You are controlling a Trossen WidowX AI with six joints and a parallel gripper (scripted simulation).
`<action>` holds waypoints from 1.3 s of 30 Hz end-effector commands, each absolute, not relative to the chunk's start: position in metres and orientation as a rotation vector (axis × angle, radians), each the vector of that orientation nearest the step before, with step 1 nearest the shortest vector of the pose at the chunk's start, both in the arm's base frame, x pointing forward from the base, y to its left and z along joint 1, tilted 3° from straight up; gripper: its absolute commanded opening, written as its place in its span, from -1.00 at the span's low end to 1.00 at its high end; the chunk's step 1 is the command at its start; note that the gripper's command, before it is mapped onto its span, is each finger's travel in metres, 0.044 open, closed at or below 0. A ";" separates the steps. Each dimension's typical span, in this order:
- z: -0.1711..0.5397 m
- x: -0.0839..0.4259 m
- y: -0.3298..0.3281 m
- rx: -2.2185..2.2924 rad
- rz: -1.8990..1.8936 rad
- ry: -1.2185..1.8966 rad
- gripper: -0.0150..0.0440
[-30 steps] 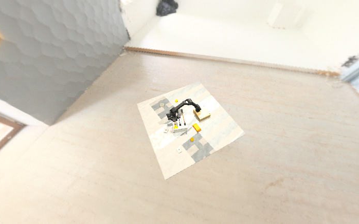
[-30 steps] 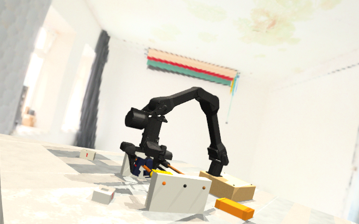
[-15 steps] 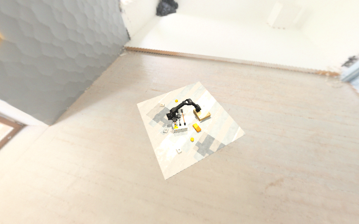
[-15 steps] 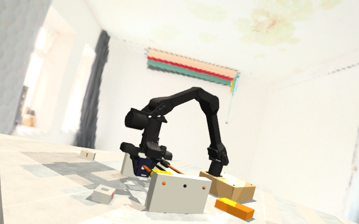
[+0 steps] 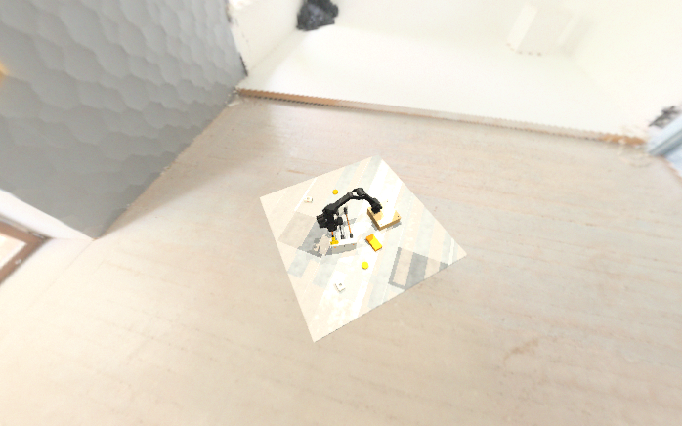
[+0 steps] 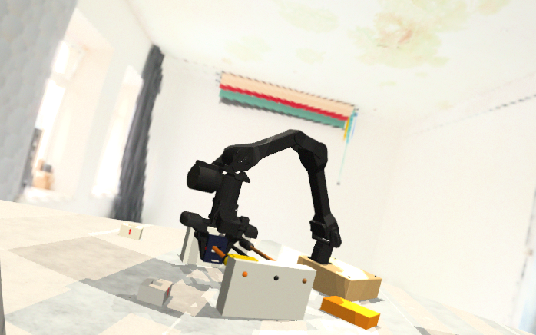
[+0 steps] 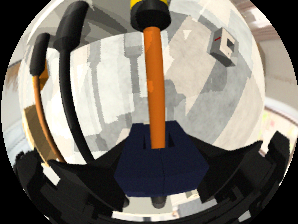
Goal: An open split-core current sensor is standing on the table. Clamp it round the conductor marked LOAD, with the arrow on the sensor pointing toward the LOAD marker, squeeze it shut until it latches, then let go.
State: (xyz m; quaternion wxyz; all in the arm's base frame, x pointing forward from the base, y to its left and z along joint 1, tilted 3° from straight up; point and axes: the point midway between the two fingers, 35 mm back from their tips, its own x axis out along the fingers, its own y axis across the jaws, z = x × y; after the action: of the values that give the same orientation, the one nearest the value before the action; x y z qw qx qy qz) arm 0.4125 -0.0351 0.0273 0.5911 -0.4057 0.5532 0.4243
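Observation:
The dark blue sensor (image 6: pixel 219 240) (image 7: pixel 161 172) sits around the orange conductor (image 7: pixel 155 80), its two halves meeting at a thin seam in the wrist view. My gripper (image 6: pixel 216 248) (image 7: pixel 156 136) is shut on the sensor, one finger against each side. A small red mark shows on the sensor's side in the exterior view; the arrow's direction cannot be read. The orange conductor ends in a black collar (image 7: pixel 150 19) with yellow behind it. A yellow piece (image 6: pixel 243 257) (image 5: pixel 334 241) sits at the near end panel (image 6: pixel 266 291); its lettering cannot be read.
A black conductor (image 7: pixel 66 90) and a thinner orange one (image 7: pixel 38 102) run alongside. Pale blocks with red marks (image 6: pixel 130 231) (image 7: pixel 223 47) stand on the table. An orange block (image 6: pixel 349 311) (image 5: pixel 373 242) lies near the wooden base (image 6: pixel 330 283). Yellow discs (image 5: pixel 335 191) (image 5: pixel 364 265) lie farther off.

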 end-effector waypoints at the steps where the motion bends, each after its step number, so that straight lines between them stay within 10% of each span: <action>1: 0.027 0.412 -0.035 -0.944 0.987 1.287 -0.49; 8: 0.027 0.412 -0.035 -0.944 0.987 1.287 -0.49; 25: 0.029 0.413 -0.035 -0.941 0.991 1.290 1.00; 39: 0.028 0.413 -0.035 -0.944 0.987 1.287 -0.15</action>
State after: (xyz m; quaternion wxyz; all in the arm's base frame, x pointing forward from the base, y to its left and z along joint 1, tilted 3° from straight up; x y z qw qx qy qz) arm 0.4128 -0.0351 0.0277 0.5913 -0.4059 0.5530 0.4241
